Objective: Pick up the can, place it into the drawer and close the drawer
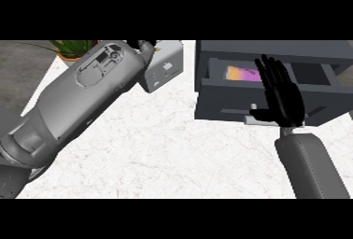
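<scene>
The dark grey drawer unit [221, 100] stands at the back right of the counter with its drawer pulled out. Inside the drawer lies the can [243, 73], showing orange and purple, partly hidden by my right hand [281, 95]. That hand is open with straight fingers pointing up, in front of the drawer's front panel; its thumb sits by the pale handle [255, 120]. My left forearm [76, 107] reaches far to the back left. Only a bit of the left hand [144, 46] shows at the top edge, beside a grey box.
A light grey box-like appliance [164, 67] stands at the back, left of the drawer unit. A potted green plant [72, 49] sits at the back left corner. The white marble counter [172, 154] stretches across the front; its left edge runs along dark floor.
</scene>
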Robot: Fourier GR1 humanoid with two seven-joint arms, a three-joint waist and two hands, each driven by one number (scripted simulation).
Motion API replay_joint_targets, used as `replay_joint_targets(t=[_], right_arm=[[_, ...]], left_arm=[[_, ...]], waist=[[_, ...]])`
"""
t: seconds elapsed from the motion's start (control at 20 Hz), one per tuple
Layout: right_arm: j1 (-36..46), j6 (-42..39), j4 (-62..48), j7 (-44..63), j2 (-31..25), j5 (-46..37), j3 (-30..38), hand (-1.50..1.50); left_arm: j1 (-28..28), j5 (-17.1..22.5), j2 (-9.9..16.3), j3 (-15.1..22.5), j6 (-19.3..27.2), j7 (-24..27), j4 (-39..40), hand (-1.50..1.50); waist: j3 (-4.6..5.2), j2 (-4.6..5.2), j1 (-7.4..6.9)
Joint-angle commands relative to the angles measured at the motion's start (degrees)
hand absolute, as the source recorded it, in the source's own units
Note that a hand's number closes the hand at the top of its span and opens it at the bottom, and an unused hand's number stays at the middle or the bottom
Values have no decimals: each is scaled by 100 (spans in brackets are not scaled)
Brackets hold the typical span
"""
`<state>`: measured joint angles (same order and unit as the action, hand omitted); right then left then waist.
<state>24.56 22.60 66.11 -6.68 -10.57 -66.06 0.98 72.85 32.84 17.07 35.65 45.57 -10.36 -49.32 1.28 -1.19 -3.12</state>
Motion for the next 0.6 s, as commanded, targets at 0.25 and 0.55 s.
replay_joint_targets(t=[0.25, 0.55], right_arm=[[904, 1173, -1985, 11, 305, -236, 431, -150], [1941, 1449, -3026, 51, 212, -339, 711, -150]], left_arm=[[-592, -122, 710, 0, -194, -340, -910, -150], [-1316, -178, 827, -78, -179, -264, -1386, -150]], waist=[[-140, 177, -117], [-135, 184, -42]])
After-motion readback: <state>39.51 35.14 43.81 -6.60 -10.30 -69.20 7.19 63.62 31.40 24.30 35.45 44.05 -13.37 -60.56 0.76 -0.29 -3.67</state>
